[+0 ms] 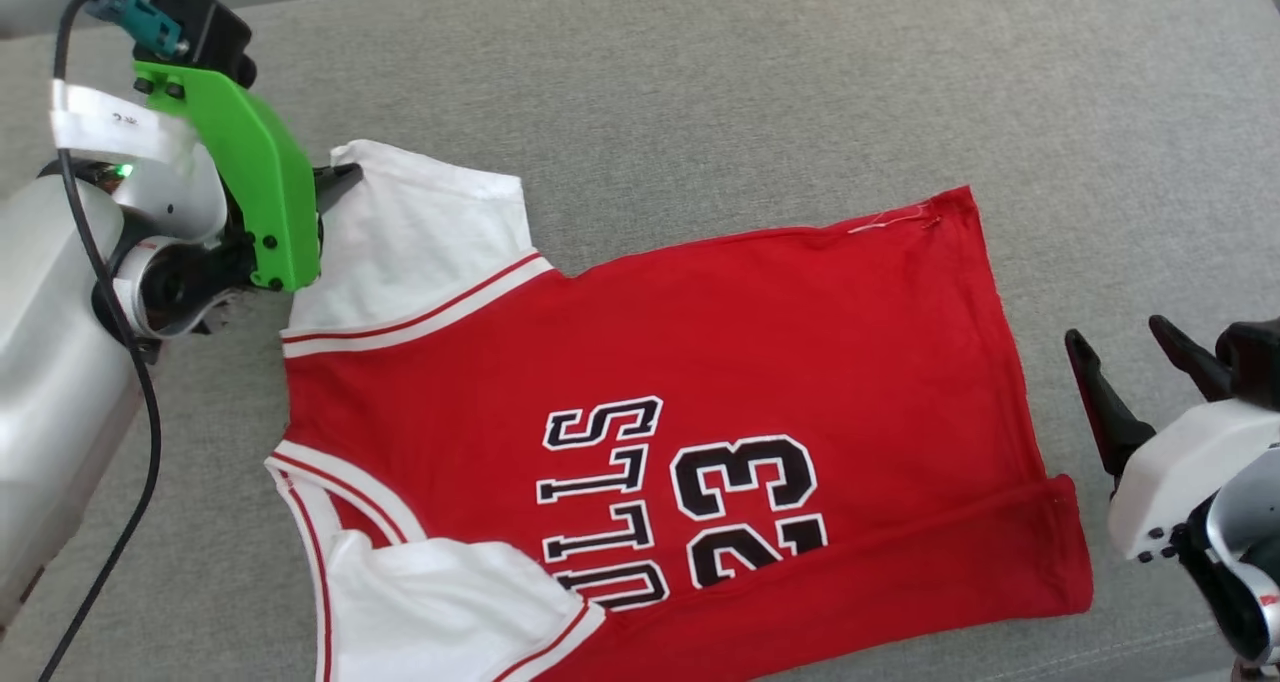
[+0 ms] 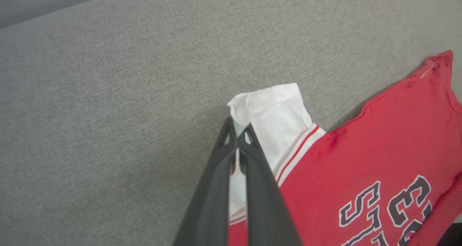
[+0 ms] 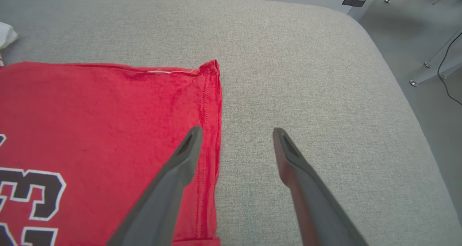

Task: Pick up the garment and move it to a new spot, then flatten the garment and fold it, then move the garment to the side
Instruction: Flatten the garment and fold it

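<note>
The garment, a red jersey with white sleeves and black "23" lettering, lies spread face up on the grey cushion, collar to the left, hem to the right. My left gripper is shut on the edge of the far white sleeve; in the left wrist view its fingers pinch the white cloth between them. My right gripper hovers open just right of the hem, holding nothing. In the right wrist view its left finger stands over the red hem edge, and the other over bare cushion.
The grey cushion stretches wide beyond the jersey at the back and right. Its rounded right edge drops to a floor with metal stand legs. A black cable hangs along my left arm.
</note>
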Motion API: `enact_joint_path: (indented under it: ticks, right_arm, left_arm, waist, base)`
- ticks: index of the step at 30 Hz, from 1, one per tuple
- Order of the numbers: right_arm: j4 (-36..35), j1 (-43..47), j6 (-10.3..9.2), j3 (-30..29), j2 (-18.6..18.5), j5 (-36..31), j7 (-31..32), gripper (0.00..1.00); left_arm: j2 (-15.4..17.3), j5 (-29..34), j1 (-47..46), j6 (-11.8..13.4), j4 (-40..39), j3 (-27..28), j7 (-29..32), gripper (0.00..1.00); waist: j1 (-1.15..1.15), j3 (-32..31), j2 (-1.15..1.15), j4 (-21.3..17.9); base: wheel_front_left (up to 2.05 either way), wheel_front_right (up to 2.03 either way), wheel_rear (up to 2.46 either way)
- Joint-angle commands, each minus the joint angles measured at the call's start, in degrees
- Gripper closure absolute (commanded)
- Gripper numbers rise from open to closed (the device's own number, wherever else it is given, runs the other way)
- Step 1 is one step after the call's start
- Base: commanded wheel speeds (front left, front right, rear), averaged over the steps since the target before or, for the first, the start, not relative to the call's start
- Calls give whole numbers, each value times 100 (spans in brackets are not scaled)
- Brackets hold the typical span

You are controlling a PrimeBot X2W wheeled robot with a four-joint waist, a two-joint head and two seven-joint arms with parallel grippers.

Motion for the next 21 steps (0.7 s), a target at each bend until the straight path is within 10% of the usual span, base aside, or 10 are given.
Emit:
enact_joint_path:
  ticks: [1, 21]
  right_arm:
    - [48, -176, -5, -1, -119, 124, 218, 0]
    - [1665, -2538, -5, 647, -1363, 948, 2827, 0]
  left_arm:
    - [23, -53, 165, 84, -194, 24, -48, 100]
    - [655, 293, 826, 867, -3130, 37, -249, 100]
  waist:
    - [0, -173, 0, 328]
    - [0, 535, 0, 1120]
  base:
    - [0, 0, 0]
    - [0, 0, 0]
